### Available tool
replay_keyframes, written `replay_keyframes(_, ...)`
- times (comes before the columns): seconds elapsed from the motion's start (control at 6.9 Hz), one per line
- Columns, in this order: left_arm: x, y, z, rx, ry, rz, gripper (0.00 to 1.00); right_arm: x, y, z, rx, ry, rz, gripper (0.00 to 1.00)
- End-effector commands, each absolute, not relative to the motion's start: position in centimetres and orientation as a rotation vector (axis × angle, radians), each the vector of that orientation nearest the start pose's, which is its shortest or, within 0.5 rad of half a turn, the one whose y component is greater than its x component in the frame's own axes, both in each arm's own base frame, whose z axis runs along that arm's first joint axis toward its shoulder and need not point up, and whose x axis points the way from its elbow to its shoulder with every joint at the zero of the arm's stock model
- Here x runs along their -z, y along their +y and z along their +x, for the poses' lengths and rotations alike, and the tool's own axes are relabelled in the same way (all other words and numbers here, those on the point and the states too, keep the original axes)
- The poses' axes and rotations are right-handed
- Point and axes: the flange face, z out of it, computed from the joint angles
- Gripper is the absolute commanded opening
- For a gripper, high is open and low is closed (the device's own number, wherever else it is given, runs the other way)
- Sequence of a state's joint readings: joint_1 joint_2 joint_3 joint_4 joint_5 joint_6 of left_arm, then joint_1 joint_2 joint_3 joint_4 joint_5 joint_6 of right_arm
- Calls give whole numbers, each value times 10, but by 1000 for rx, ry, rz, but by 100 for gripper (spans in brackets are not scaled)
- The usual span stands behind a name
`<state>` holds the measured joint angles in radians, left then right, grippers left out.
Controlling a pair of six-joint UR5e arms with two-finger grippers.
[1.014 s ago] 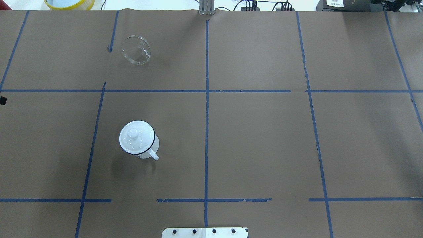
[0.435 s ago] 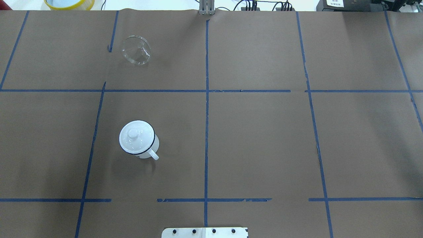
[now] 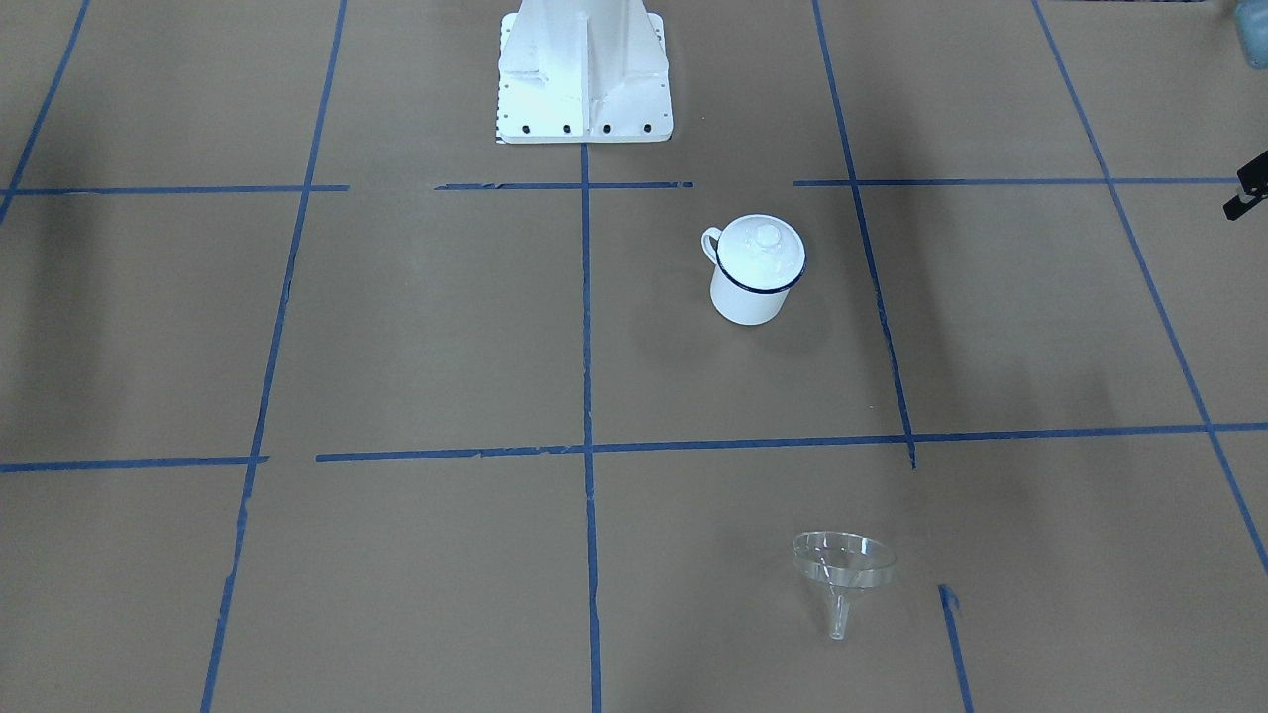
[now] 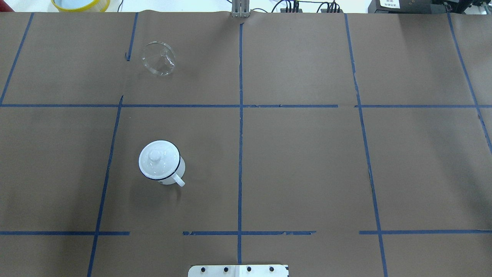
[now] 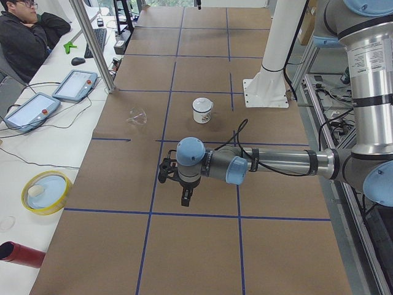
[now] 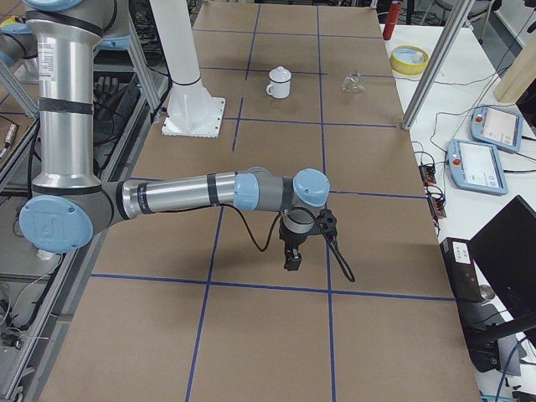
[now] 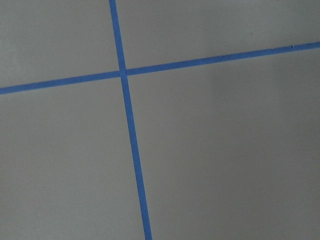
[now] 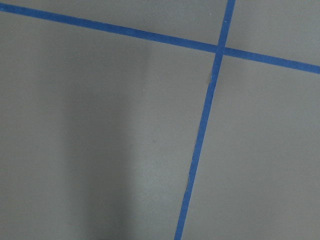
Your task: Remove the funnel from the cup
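Observation:
The clear funnel (image 4: 158, 58) lies on its side on the brown paper at the far left, well apart from the cup; it also shows in the front view (image 3: 842, 564). The white cup (image 4: 180, 169) with a dark blue rim stands upright with a white domed lid (image 4: 157, 159) on it, and shows in the front view too (image 3: 751, 292). My left gripper (image 5: 184, 198) hangs above the table's left end, far from both. My right gripper (image 6: 293, 261) hangs above the right end. I cannot tell whether either is open or shut. Both wrist views show only paper and blue tape.
A yellow-rimmed bowl (image 4: 80, 4) sits off the paper at the far left corner. The robot's white base (image 3: 582, 69) stands at the near edge. Teach pendants (image 5: 77, 84) and a seated person (image 5: 24, 37) are along the far side. A red bottle (image 5: 21, 255) lies near the left end.
A small black tip at the left edge of the overhead view one second ago has gone out of that view. The cup, lid and funnel have not moved.

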<state>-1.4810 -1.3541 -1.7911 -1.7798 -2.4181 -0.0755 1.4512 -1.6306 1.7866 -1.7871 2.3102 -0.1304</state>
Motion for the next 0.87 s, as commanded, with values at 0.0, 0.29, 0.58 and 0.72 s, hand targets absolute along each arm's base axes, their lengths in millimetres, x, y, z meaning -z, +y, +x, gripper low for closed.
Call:
replay_keyframes(0.0,-623,-407,-59,-17,857,147,100,-604,-462,11,217,-741,-52,100)
replay_keyframes(0.29,-626,-404,-61,6,847,106,100,-605,-462,11,216,-741,-53,100)
replay_keyframes(0.58,-614,-408,-61,-4,850,131,100,-605,-462,11,216,-741,-53,100)
replay_keyframes(0.72,-615,-407,-62,-2,847,130,100,-605,-462,11,216,-741,-53,100)
